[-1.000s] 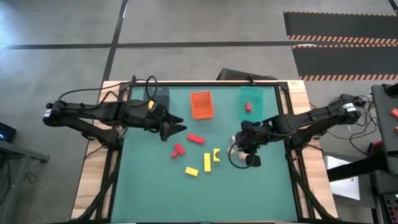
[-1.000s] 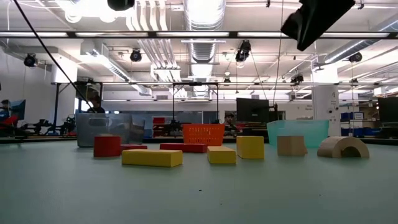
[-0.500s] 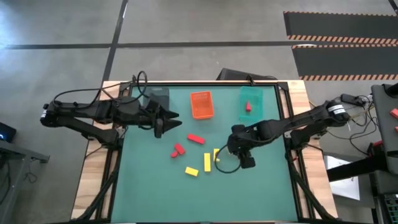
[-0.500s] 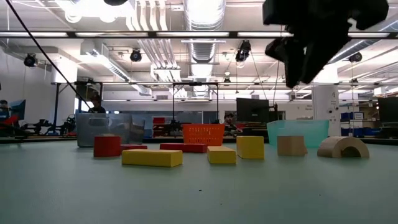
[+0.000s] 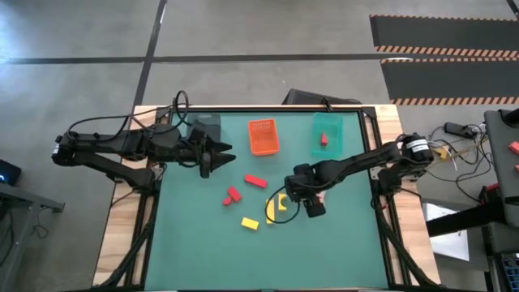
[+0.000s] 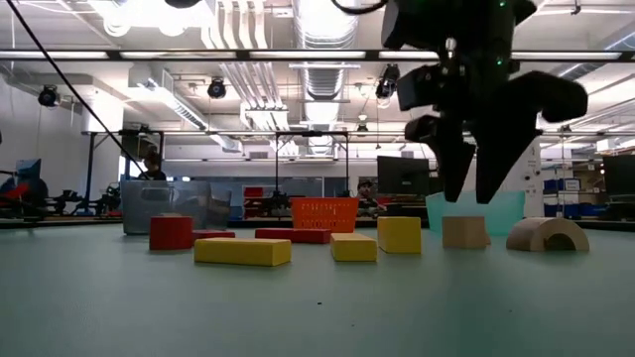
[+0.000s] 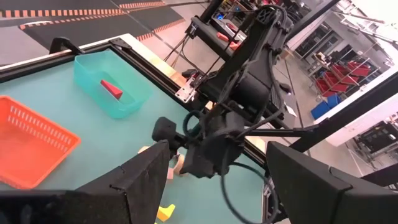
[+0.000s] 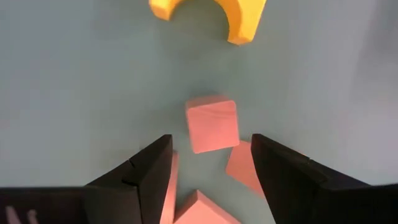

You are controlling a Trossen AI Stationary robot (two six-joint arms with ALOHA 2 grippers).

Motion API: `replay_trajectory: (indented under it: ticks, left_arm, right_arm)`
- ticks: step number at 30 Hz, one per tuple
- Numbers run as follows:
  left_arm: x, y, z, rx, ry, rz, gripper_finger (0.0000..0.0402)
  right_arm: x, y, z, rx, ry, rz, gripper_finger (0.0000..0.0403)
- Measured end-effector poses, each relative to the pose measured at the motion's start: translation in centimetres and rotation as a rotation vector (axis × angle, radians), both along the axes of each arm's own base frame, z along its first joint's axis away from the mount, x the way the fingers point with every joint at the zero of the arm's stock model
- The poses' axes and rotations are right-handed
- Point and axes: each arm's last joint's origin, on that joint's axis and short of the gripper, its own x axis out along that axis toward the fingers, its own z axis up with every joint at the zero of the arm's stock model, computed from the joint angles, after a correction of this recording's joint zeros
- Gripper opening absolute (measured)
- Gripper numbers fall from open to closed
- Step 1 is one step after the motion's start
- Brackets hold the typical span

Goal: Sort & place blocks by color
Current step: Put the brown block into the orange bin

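Observation:
My right gripper [image 5: 297, 192] [image 6: 466, 193] hangs open, fingers pointing down, just above a pale pinkish-tan cube [image 8: 212, 124] [image 6: 464, 231] and touches nothing. More pale pieces [image 8: 245, 167] lie beside the cube, and a pale arch [image 6: 547, 235] stands on the table. A yellow arch [image 8: 208, 15] [image 5: 281, 203] lies just beyond. Yellow bars [image 5: 250, 222] [image 5: 270, 212] and red blocks [image 5: 255, 181] [image 5: 233, 195] lie mid-table. One red block [image 5: 323, 139] sits in the teal tray [image 5: 328, 126]. My left gripper [image 5: 225, 154] waits open near the dark grey tray [image 5: 207, 123].
The orange tray [image 5: 262, 136] stands at the far middle, between the dark grey and teal trays. The near half of the green table [image 5: 243, 259] shows bare surface. The right arm's cable loops [image 5: 293, 212] hang close over the yellow blocks.
My right gripper has opened, moved toward the table's left edge and come down over the pale blocks. My left gripper has drawn back a little toward the far left. The blocks on the table have stayed where they were.

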Motion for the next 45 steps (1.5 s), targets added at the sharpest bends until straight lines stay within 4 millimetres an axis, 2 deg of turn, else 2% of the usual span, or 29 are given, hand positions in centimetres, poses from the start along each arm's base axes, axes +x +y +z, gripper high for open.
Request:
replay_trajectory:
  ticks: [15, 19, 24, 30, 33, 37, 45]
  left_arm:
    - [0.0, 0.0, 0.0, 0.005, 0.0, 0.002, 0.0253]
    - [0.0, 0.1, 0.0, 0.009, 0.0, 0.021, 0.0253]
    - [0.0, 0.3, 0.0, 0.018, 0.001, 0.034, 0.0253]
    - [0.0, 0.5, 0.0, 0.028, 0.003, 0.042, 0.0253]
    - [0.0, 0.6, 0.0, 0.028, 0.003, 0.047, 0.0253]
    - [0.0, 0.7, 0.0, 0.029, 0.002, 0.052, 0.0253]
    - [-0.1, 1.1, 0.2, 0.057, -0.001, 0.064, 0.0253]
  right_arm:
    - [1.3, -0.6, -2.4, 0.042, 0.026, 0.023, 0.0205]
    - [1.4, -0.6, -2.6, 0.042, 0.029, 0.024, 0.0179]
    - [1.4, -0.6, -2.5, 0.042, 0.027, 0.022, 0.0124]
    - [1.5, -0.6, -2.4, 0.043, 0.022, 0.021, 0.0119]
    - [1.6, -0.8, -1.6, 0.047, 0.009, -0.001, 0.0119]
    - [2.4, -1.7, 0.6, 0.053, 0.001, -0.06, 0.0119]
    - [4.6, -5.3, 6.9, 0.059, -0.109, -0.171, 0.0119]
